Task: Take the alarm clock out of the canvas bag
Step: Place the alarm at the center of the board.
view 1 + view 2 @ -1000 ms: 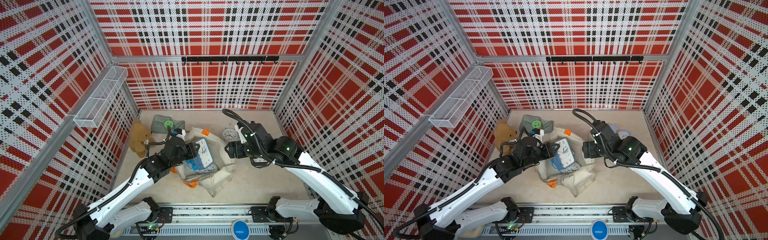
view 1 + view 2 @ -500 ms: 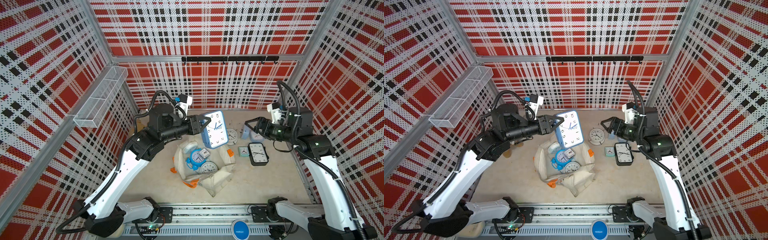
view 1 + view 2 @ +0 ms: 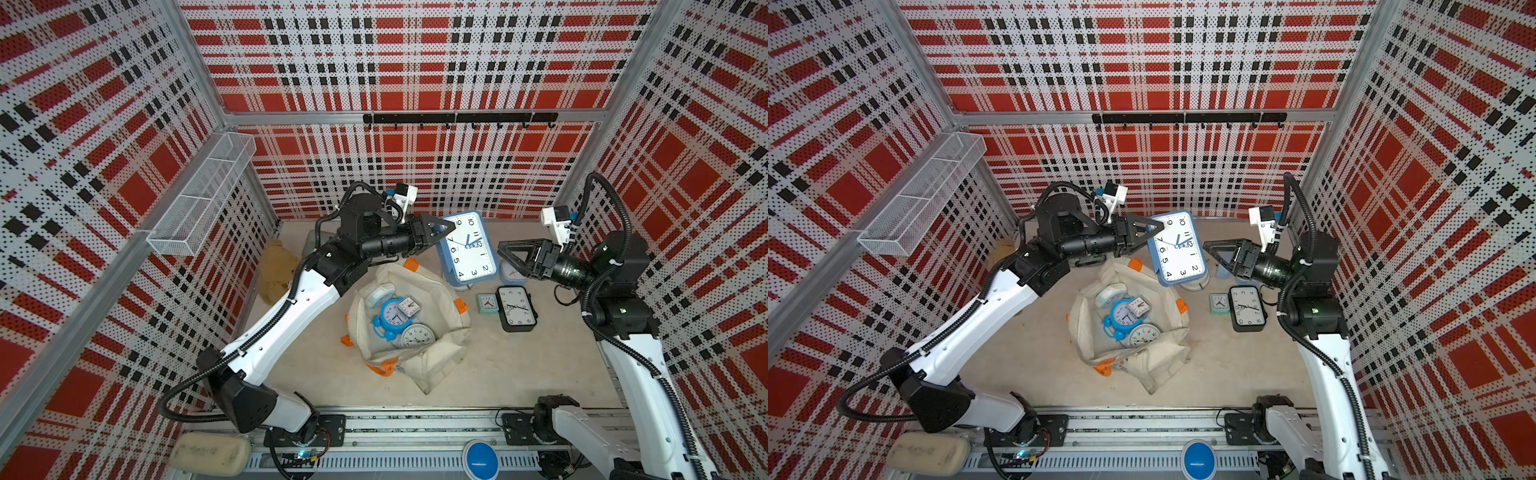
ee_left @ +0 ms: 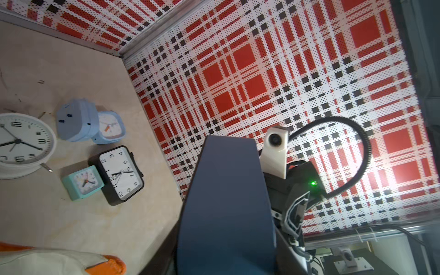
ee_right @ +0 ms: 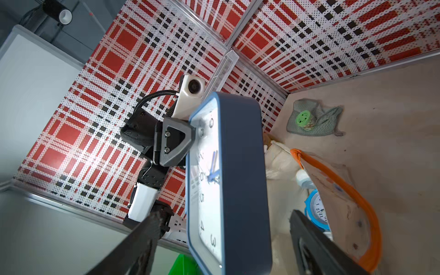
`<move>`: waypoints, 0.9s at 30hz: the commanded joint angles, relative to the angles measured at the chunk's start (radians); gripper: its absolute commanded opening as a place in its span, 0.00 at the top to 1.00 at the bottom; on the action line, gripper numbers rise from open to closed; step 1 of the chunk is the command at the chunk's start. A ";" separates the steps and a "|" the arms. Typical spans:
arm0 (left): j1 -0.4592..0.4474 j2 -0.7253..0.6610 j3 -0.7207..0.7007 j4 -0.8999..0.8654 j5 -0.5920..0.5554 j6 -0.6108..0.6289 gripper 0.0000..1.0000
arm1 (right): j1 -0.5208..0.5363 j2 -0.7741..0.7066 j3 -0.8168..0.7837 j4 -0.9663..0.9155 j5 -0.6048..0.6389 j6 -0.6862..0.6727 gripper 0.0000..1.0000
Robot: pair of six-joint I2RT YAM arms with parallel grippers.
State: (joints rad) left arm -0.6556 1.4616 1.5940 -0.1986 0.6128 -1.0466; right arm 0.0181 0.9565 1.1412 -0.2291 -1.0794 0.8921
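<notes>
A teddy bear [image 3: 274, 266] lies near a grey-green cloth [image 5: 331, 116].

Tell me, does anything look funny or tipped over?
Yes. The big blue clock is sideways in the air, its numbers turned, pinched at one edge by the left gripper. On the table, one pale blue clock shows its back and leans on another.

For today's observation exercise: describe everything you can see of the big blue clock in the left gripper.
The blue clock is a rounded rectangle: blue plastic-looking frame, white face, black numerals, blue hands. The left gripper pinches its edge, holding it tilted in the air beyond the bag. The open right gripper points at its opposite edge, close by.
</notes>
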 commanded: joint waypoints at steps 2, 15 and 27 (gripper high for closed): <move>-0.026 0.013 0.039 0.182 0.040 -0.101 0.73 | 0.006 -0.016 -0.039 0.088 -0.055 0.020 0.13; -0.063 0.066 0.017 0.269 0.019 -0.156 0.70 | 0.068 -0.010 -0.096 0.258 -0.050 0.149 0.52; -0.070 0.062 -0.001 0.274 -0.020 -0.155 0.28 | 0.068 -0.010 -0.051 0.073 0.019 0.036 0.75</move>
State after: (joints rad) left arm -0.7124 1.5394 1.5917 0.0010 0.5995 -1.1683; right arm 0.0849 0.9485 1.0550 -0.0658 -1.1179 1.0145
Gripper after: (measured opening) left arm 0.690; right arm 0.467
